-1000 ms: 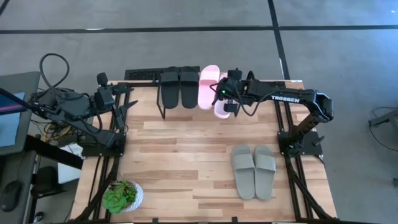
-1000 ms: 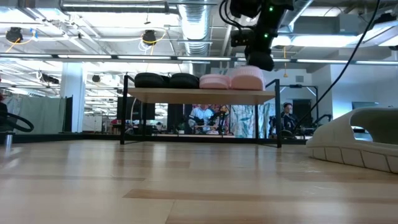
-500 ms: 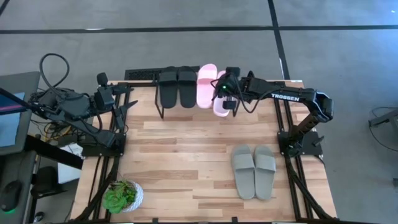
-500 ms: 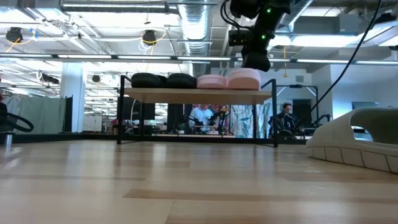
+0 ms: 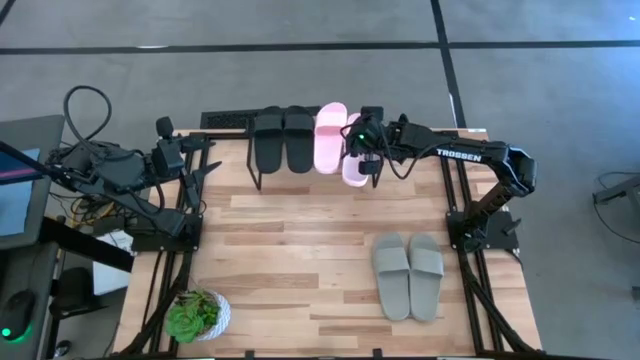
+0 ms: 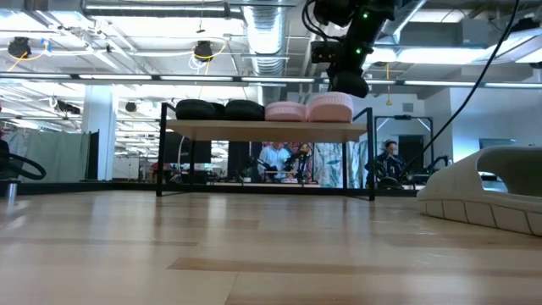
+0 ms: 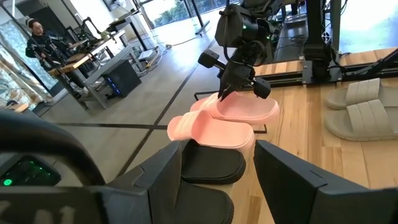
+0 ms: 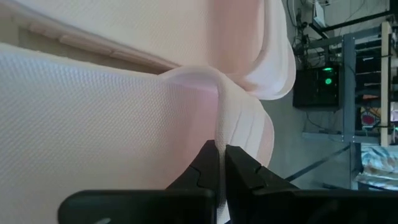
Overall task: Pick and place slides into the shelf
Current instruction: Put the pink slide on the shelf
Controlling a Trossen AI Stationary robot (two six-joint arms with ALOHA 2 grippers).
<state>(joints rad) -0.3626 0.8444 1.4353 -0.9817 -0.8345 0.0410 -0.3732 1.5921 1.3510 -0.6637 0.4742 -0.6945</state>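
A: What do we see at the right hand [image 5: 362,160]?

B: We see it clenched on the strap of a pink slide [image 5: 355,165]. In the right wrist view the two fingers [image 8: 205,165] pinch the thin edge of that strap between them. The slide sits at the end of the shelf [image 6: 262,129], directly under the hand.

A: And its partner?

B: The other pink slide [image 5: 330,137] lies just beside the hand, on the shelf too. Beyond it we find the black pair [image 5: 283,138], side by side, farther from the hand along the same plank. In the low view all four rest on top in a row, and the hand comes down on the end one.

A: Where are the grey-green slides [image 5: 407,273]?

B: We see them flat on the table [image 5: 300,250], well apart from the right hand, near that arm's base.

A: And the left hand [image 5: 205,172]?

B: It waits released, fingers spread, at the table's edge, apart from the shelf. A potted plant [image 5: 197,315] stands at the corner on that arm's side, well away from it.
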